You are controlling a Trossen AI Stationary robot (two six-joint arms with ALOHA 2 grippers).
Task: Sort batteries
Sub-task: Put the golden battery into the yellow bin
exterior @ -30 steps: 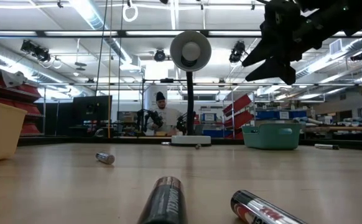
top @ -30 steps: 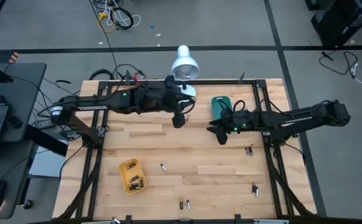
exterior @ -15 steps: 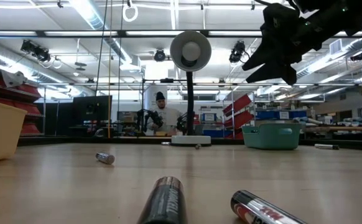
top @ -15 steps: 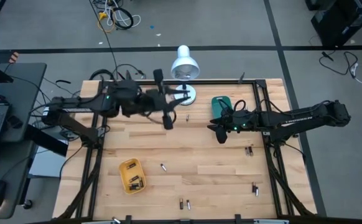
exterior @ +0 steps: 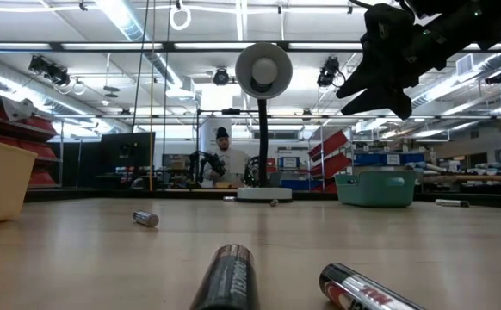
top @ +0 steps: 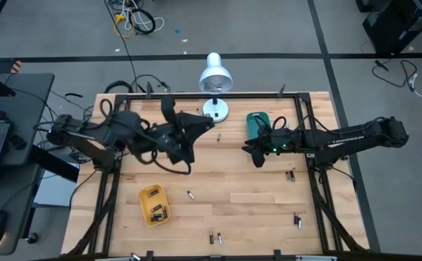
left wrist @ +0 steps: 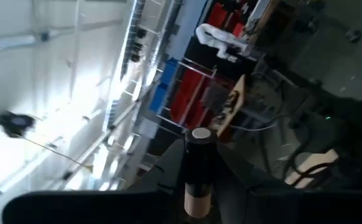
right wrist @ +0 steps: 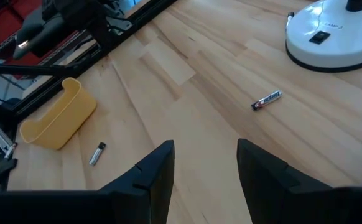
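We see two dark, nearly black arms built of slim tubular links and chunky joints; the right arm [top: 349, 136] carries pale lettering along its forearm and a small green light near its wrist. The left arm [top: 109, 130] trails looping black cables. The right gripper [right wrist: 203, 171] ends in two flat, matte black fingers [right wrist: 159, 171] with squared tips.

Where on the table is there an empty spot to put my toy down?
Bare wood lies mid-table, between the yellow tray and the right gripper. Only one small battery sits at its edge. The back is crowded: lamp base, teal tray, left gripper. More batteries dot the front.
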